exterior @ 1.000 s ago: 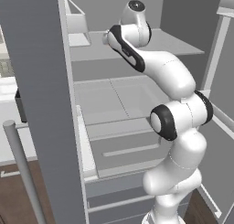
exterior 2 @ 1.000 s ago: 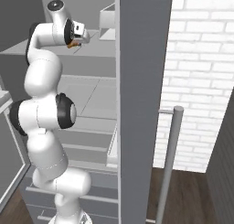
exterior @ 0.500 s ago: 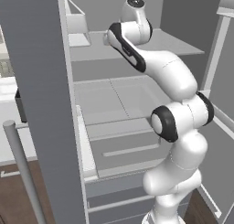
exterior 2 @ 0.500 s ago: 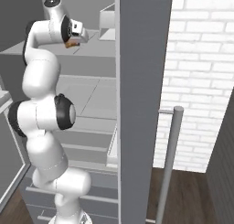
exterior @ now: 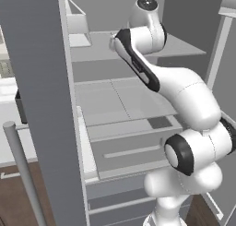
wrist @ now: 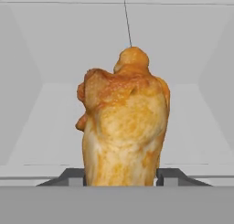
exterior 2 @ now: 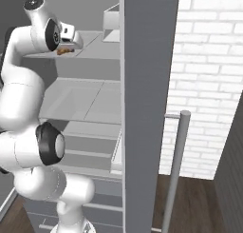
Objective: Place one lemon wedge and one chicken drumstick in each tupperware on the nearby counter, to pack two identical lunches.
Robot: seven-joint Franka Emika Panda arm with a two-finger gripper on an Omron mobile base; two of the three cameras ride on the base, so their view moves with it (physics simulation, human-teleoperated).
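One chicken drumstick (wrist: 122, 127) clamped between my gripper (wrist: 121, 176) fingers, upright in hand view. In right base view my gripper (exterior 2: 66, 49) holds it just above the fridge's upper shelf (exterior 2: 95, 46).

Chicken drumstick (wrist: 123, 127) rough, lumpy, glossy golden crust; fridge shelf (exterior: 124, 98) smooth matt grey; floor (exterior 2: 199, 203) dark wood.

Even, soft light — faint shadows, sharp.
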